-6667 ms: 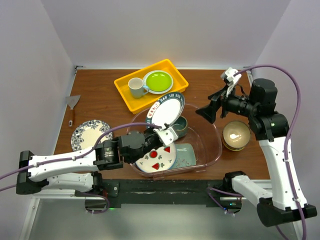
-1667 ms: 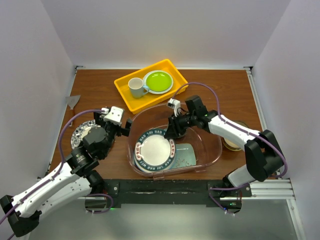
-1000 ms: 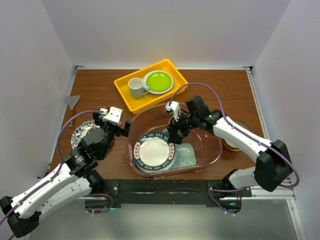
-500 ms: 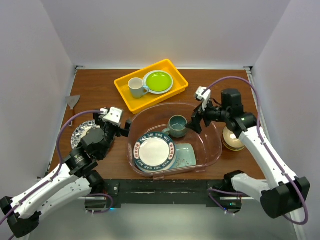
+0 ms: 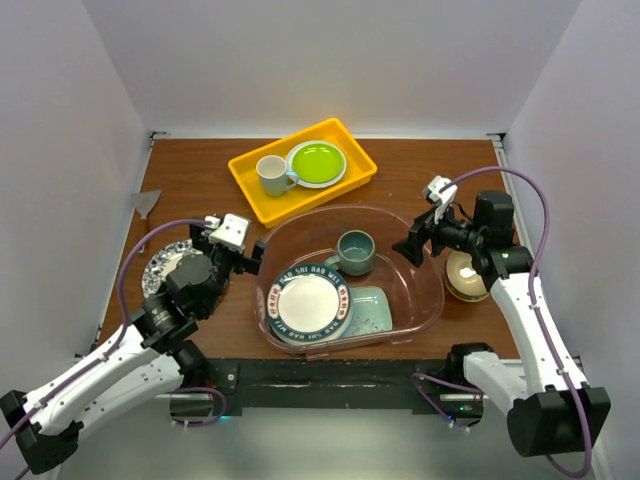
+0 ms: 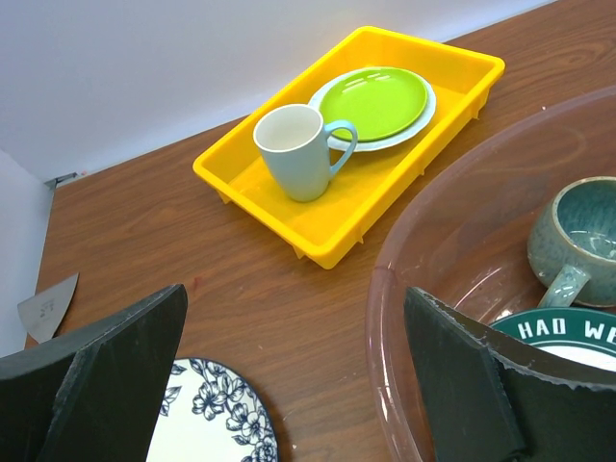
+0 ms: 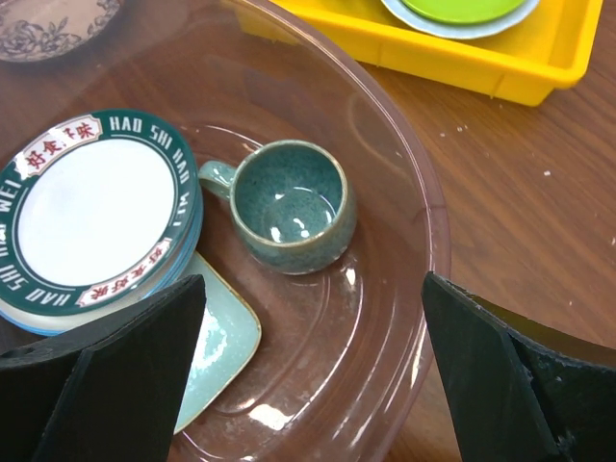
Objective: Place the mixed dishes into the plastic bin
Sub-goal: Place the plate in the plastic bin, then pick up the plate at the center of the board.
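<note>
Left fingers [image 6: 106,366]: spread wide, grasping nothing, above the table [image 6: 173,221], between the blue-floral plate [image 6: 217,423] at lower left and the plastic bin [image 6: 385,318] at right.

Right fingers [image 7: 106,375]: spread wide, grasping nothing, above the right part of the bin.

Inside the bin: dark teal mug [image 7: 289,207] upright at centre; green-rimmed plate [image 7: 96,212] at left, overlapping the mint-green tray [image 7: 226,337].

Tan bowl [image 5: 468,272]: on the table, right of the bin.

Bright, even overhead light, soft shadows, small glints on the plastic bin [image 7: 385,318], focus sharp.
</note>
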Available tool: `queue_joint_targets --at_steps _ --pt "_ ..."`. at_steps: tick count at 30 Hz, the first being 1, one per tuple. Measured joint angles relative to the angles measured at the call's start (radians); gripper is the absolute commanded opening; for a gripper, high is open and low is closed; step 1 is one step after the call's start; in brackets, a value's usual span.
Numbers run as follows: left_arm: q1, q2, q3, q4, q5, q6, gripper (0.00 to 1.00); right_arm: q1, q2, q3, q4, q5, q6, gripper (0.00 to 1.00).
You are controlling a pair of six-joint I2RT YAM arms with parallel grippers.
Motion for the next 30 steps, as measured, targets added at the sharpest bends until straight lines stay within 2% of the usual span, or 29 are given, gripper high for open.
queue_joint_targets --at_steps 30 --pt "0.006 0.029 0.000 -0.001 0.003 0.000 1.00 -0.019 -0.021 -0.015 0.015 -0.013 -0.003 0.99"
